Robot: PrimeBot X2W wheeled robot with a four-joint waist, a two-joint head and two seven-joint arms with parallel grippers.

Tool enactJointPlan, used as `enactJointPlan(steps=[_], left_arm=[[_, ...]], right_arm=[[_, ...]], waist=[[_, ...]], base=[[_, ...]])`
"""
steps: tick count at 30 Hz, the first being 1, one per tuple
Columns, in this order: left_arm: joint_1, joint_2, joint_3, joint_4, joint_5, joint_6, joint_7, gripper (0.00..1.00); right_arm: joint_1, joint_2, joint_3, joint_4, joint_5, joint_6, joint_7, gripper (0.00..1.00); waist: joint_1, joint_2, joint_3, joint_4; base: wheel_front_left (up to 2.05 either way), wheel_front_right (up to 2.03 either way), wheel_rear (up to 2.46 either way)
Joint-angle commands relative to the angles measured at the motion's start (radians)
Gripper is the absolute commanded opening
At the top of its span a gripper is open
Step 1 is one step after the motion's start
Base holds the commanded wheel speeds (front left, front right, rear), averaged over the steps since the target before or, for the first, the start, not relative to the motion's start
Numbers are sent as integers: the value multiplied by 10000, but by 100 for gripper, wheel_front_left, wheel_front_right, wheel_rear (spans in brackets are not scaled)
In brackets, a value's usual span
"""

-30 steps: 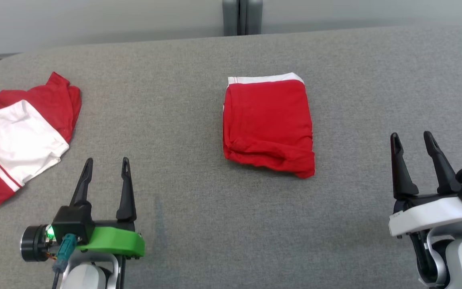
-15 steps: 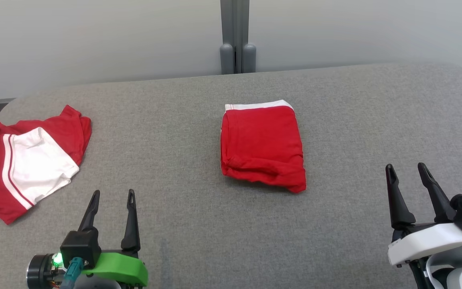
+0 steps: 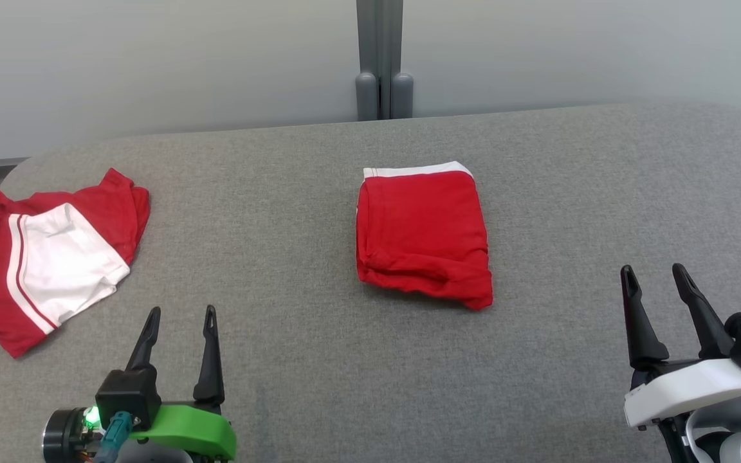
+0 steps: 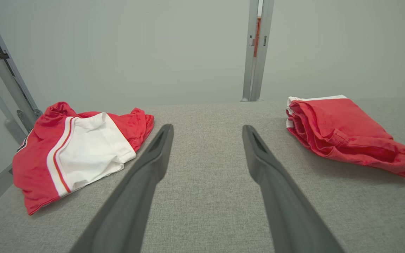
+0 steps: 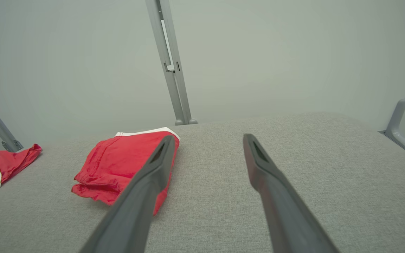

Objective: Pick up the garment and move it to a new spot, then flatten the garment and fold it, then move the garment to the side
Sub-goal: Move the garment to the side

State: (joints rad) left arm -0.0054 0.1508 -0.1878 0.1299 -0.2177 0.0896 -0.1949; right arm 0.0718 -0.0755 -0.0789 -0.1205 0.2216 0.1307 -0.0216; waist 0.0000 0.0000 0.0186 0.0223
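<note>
Ahead, between both wide-spread empty jaws, lies the folded red garment [image 3: 423, 235], perhaps shorts, touching neither.

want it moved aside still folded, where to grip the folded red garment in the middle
Probably grip the folded red garment at its thick near edge, coming from the robot's side: the layers roll up there; the far edge lies thin.

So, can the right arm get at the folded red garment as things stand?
Probably yes. The right pincer is open and empty, and only bare grey table lies between it and the folded red garment. Whether the arm stretches that far, I cannot tell.
</note>
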Motion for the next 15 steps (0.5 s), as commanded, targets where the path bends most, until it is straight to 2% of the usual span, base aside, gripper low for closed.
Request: enactJointPlan(steps=[1,7,15], left_arm=[[-82,91,-1,-12,-23,55,-49,100],[-533,107,-155,-215,103,-40,-122,100],[-1835,-196,-576,-629,315,-208,-375,100]], right_arm=[[76,6,-34,-54,-52,1,23,100],[-230,-65,-126,-17,-76,1,136,100],[-1638,-560,175,789,30,1,290,100]], waist=[[0,0,25,11],[0,0,531,232],[0,0,2312,883]], base=[[0,0,0],[0,0,0],[0,0,0]])
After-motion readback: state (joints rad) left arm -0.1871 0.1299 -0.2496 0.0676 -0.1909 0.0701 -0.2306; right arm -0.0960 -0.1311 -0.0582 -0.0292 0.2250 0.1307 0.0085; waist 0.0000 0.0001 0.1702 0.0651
